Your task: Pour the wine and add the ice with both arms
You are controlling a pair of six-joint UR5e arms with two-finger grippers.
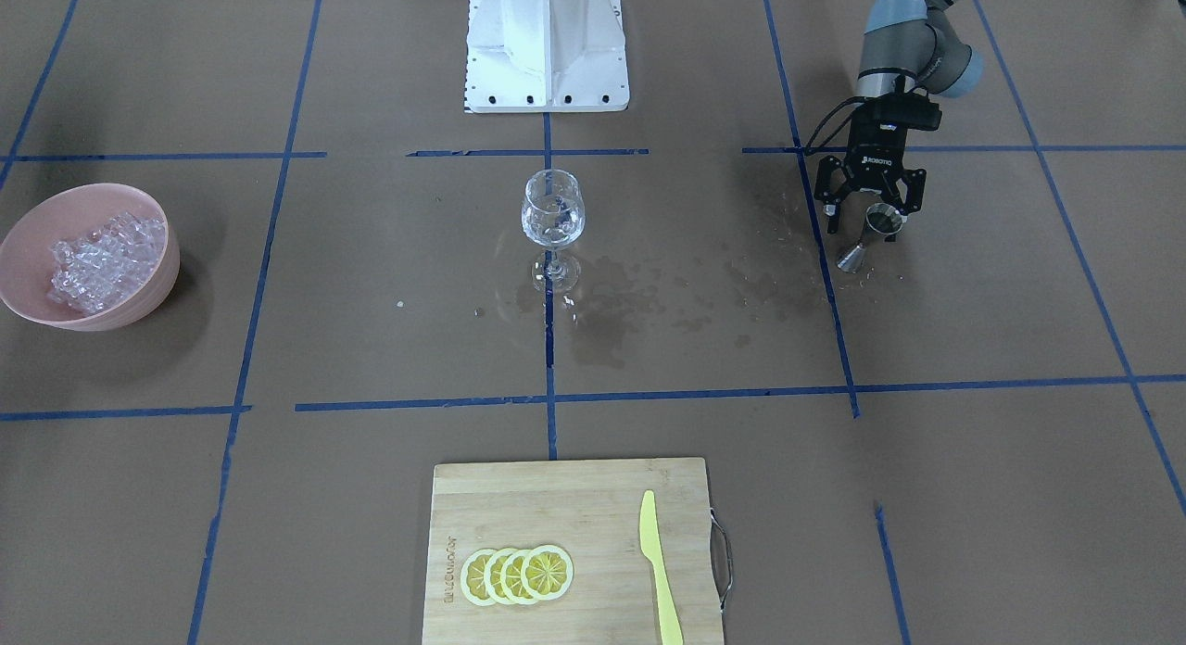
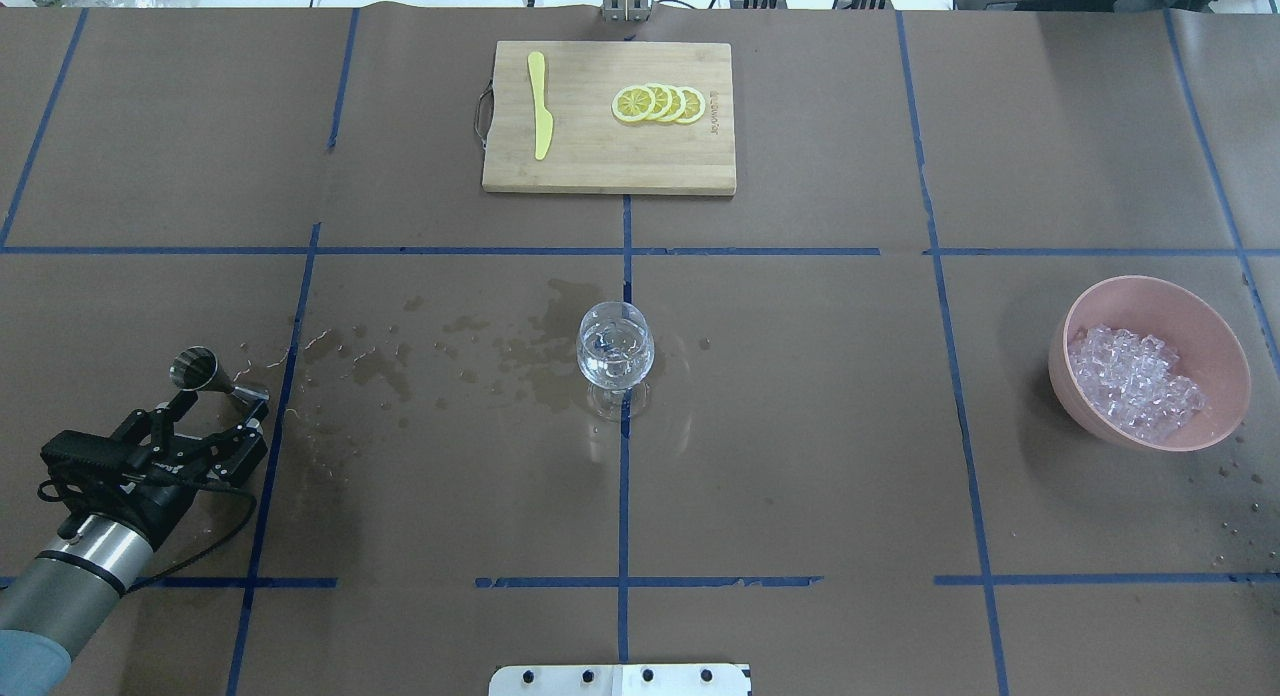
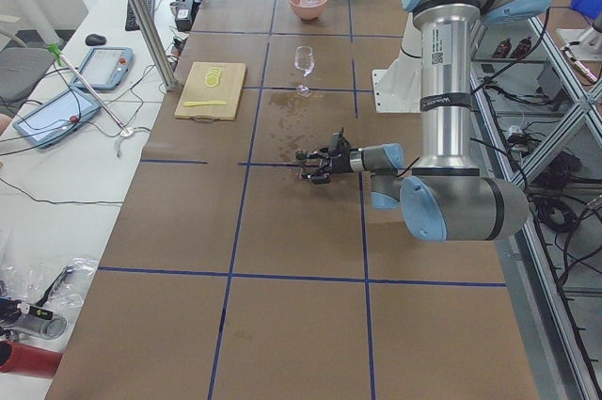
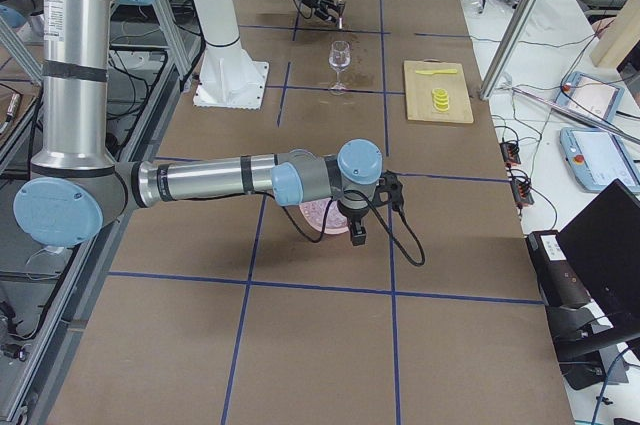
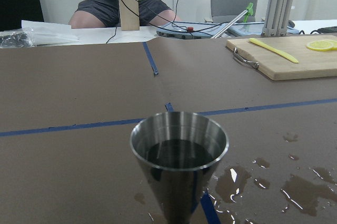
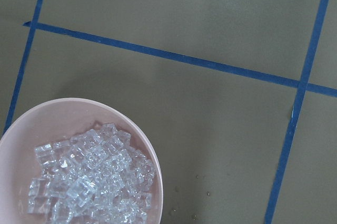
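Your black left gripper (image 1: pixel 864 230) gapes around the filled silver cone-shaped jigger (image 1: pixel 869 239) (right gripper (image 4: pixel 357 235): cannot tell), so an off-centre squeeze may topple it and spill the wine (image 5: pixel 179 154).

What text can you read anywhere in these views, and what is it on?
"ROBOTIQ": white lettering on the body of the left end effector.
Burnt-in brand along one edge of the cutting board: too blurred to read.
Sticker and lettering on the left arm: too small to read.
No other text is legible.
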